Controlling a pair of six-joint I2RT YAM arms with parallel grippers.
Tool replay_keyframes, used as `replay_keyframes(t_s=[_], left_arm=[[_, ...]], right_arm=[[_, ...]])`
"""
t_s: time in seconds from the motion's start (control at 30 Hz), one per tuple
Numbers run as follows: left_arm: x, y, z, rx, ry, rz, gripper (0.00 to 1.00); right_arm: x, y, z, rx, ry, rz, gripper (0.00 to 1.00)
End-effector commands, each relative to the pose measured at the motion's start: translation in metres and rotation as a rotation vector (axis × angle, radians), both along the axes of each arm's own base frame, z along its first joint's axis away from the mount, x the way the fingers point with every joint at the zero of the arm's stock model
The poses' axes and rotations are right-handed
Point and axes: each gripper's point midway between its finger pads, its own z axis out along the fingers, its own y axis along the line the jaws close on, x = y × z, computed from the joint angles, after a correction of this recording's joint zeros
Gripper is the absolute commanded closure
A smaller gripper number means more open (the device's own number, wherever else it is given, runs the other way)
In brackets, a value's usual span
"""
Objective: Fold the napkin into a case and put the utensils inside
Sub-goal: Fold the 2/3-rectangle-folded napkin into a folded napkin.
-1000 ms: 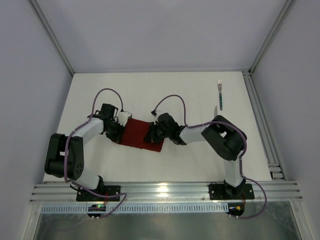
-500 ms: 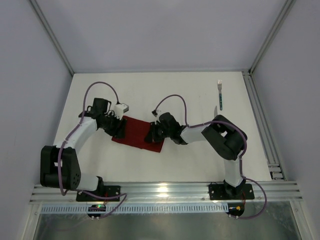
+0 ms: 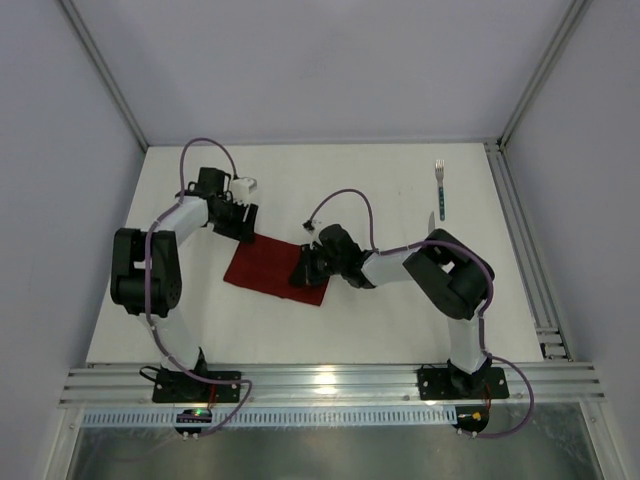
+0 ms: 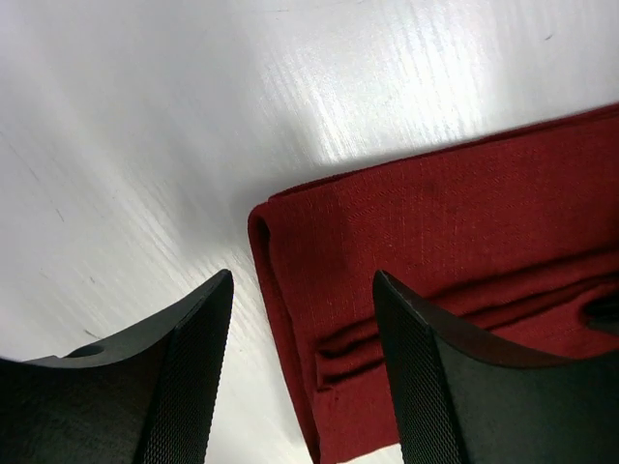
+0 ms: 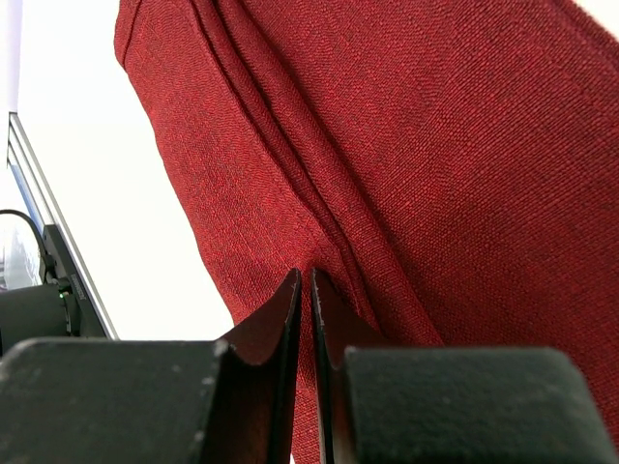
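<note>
Left arm has moved farther from us since a second ago, elbow now by the table's left edge, and the left gripper (image 3: 243, 226) has let go and come off the napkin (image 3: 268, 268). Nearest us, both arm bases sit on the rail (image 3: 330, 385) at the table (image 3: 380, 325) edge. Past that, the napkin lies flat mid-table, folded into a tilted dark red rectangle. The right gripper (image 3: 302, 270) is on its right part. In the right wrist view we see the fingers (image 5: 261, 338) nearly touching, clenched on a raised crease of the cloth, with more creases running away from the tips. A bit farther, the left gripper sits at the napkin's far left corner. In its wrist view the fingers (image 4: 184, 367) are spread wide with nothing between them, over the folded corner, where we see layered edges and a couple of short pleats. We cannot tell whether its tips touch the table. Far right, the fork (image 3: 439, 182) lies with its tines pointing away, well apart from the napkin. Just nearer, a pale sliver (image 3: 430, 217) shows beside the right arm's elbow. We cannot tell what it is.
</note>
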Motion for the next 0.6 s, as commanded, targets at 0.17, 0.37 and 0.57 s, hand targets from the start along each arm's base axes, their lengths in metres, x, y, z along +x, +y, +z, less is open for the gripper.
replay_keyframes(t_s=[0.17,0.37,0.57], left_arm=[[0.018,-0.001,-0.012,-0.007,0.027,0.027,0.39],[0.007,-0.004,-0.028,-0.02,0.095,0.005,0.52],[0.004,-0.005,-0.034,-0.049,0.092,0.023,0.67]], right_arm=[[-0.001,-0.002,-0.003,-0.046,-0.026,0.052,0.89],[0.0,-0.003,-0.002,-0.048,-0.025,0.055,0.89],[0.007,-0.005,-0.002,-0.052,-0.028,0.047,0.89]])
